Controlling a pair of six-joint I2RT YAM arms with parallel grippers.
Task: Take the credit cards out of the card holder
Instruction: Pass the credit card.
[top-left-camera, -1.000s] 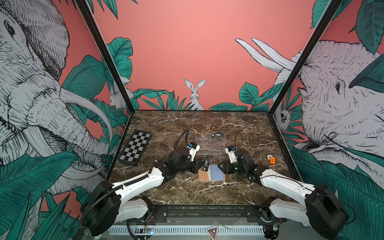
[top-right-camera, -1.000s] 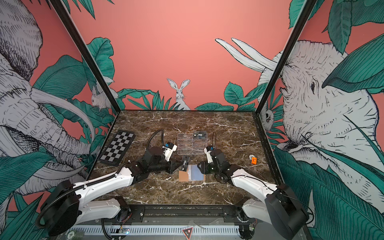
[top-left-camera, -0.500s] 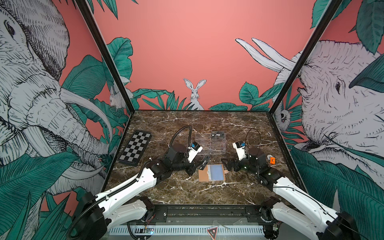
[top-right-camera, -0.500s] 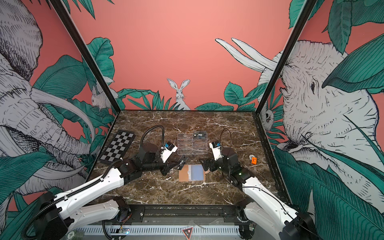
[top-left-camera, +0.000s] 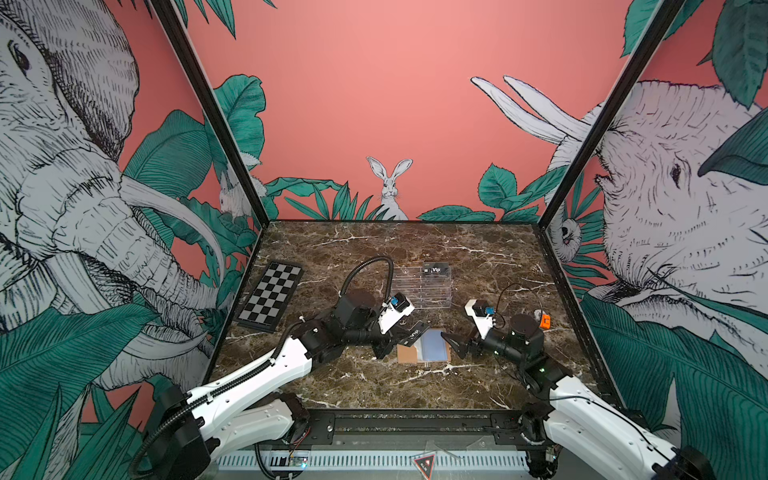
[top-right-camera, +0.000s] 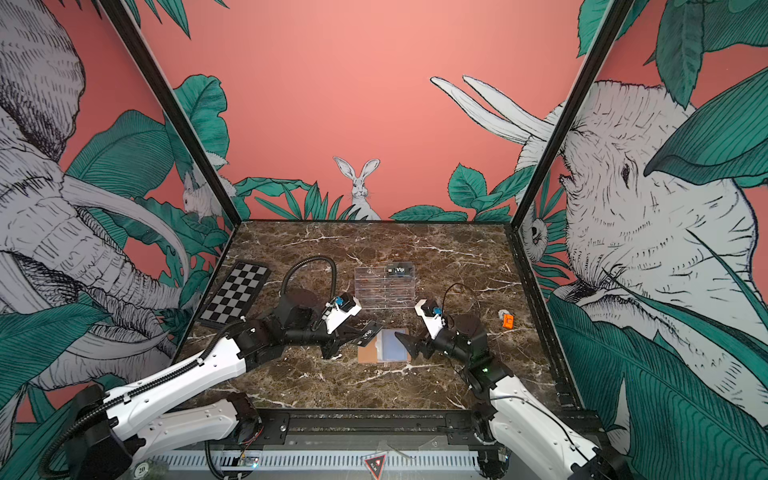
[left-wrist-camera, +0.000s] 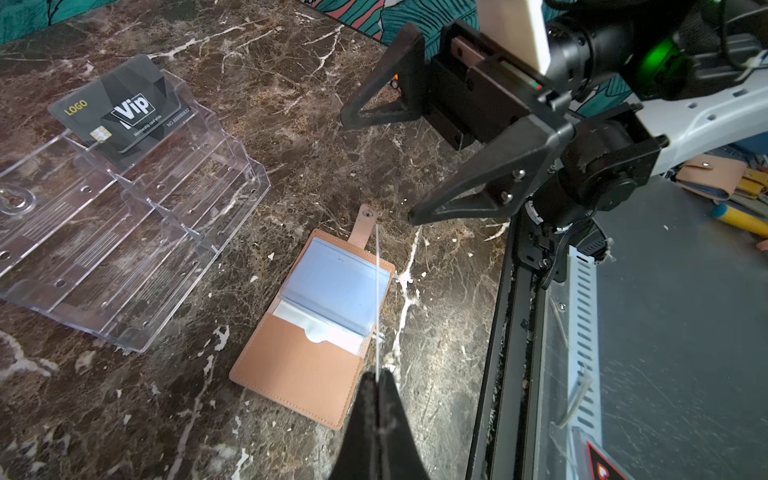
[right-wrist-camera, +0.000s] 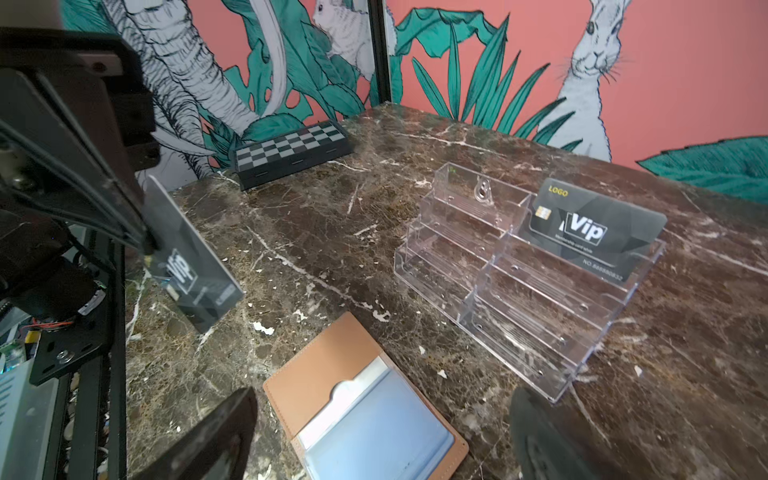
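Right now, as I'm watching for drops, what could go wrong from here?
1. The left gripper pinches the card only near one edge; it may twist or slip in transit.
2. The stand looks unfixed, and one slot holds a second card; a tilted card may catch a wall and shove it.
3. The right gripper, fingers open, hangs close to the holder and may nudge it.

Tan card holder (left-wrist-camera: 299, 365) open flat; Vip card (right-wrist-camera: 195, 274) aloft edgewise; second card (right-wrist-camera: 594, 228) in stand (right-wrist-camera: 478, 266).
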